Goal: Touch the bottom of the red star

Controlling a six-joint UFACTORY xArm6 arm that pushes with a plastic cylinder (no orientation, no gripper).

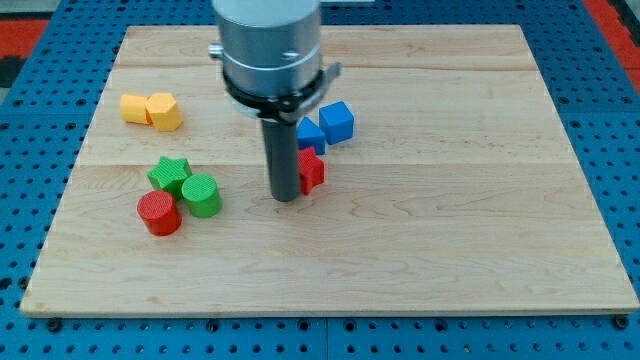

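Observation:
The red star lies near the board's middle, partly hidden behind my rod; only its right part shows. My tip rests on the board just left of and slightly below the red star, touching or almost touching it. A blue block sits directly above the red star, partly hidden by the rod, and a blue cube lies to its upper right.
At the view's left lie a green star, a green cylinder and a red cylinder in a cluster. Two yellow blocks sit touching at the upper left. The wooden board lies on a blue pegboard.

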